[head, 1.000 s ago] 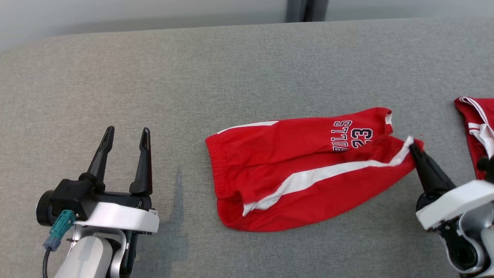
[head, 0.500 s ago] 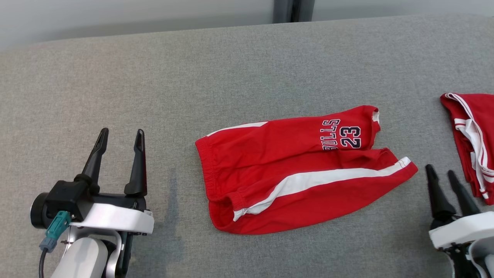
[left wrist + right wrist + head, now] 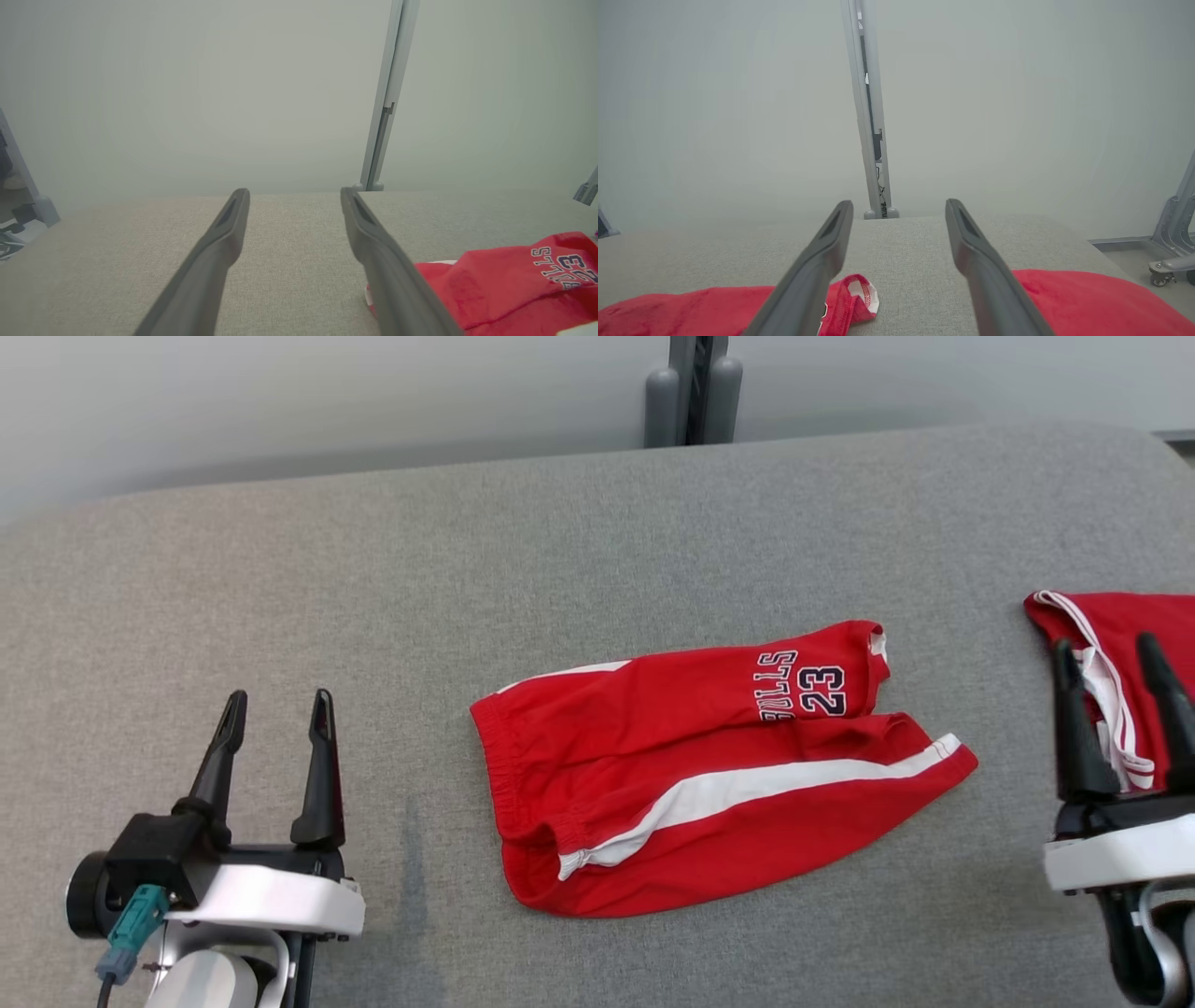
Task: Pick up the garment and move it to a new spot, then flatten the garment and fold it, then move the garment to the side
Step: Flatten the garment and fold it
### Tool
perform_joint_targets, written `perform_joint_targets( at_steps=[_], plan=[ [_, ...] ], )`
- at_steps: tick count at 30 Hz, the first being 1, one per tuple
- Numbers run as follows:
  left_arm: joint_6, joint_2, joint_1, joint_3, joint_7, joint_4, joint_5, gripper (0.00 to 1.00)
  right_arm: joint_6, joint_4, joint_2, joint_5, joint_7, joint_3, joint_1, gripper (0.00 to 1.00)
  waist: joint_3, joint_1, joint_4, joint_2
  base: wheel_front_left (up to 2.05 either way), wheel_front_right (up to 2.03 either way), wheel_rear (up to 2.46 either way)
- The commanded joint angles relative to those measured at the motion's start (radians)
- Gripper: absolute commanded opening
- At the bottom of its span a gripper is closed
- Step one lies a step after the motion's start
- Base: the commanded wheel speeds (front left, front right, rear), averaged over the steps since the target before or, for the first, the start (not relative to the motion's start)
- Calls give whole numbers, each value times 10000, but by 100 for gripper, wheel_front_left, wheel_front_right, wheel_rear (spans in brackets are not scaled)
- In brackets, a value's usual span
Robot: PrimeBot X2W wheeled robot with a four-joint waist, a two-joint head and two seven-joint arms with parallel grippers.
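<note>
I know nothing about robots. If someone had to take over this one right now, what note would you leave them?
Grippers: left gripper open and empty, left of the red shorts; right gripper open and empty, right of them, in front of a second red garment.
Shorts: mid-way across the grey table, waistband to the left, one leg lapping the other, some wrinkles.
Done: shorts set down, it seems.
Left: likely smoothing, folding, then moving them aside.
</note>
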Motion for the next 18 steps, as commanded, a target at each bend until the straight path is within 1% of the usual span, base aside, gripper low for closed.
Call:
perform_joint_targets(
  at_steps=[1, 4, 9, 18],
  plan=[
    [56, 59, 106, -3, -14, -39, 24, 100, 0, -146, 75, -91, 157, 70, 139, 100, -159, 0, 15, 0, 0, 0, 0],
    [134, 44, 295, -74, 17, -118, 52, 100, -2, -453, 268, -312, 475, 270, 439, 100, -341, 0, 39, 0, 0, 0, 0],
    [227, 5, 664, -208, 93, -216, 31, 100, -2, -710, 506, -401, 699, 308, 951, 100, -560, 0, 34, 0, 0, 0, 0],
    [324, 41, 836, -356, 243, -345, 66, 100, -2, -953, 579, -368, 883, 197, 1176, 100, -613, 0, 99, 0, 0, 0, 0]
  ],
)
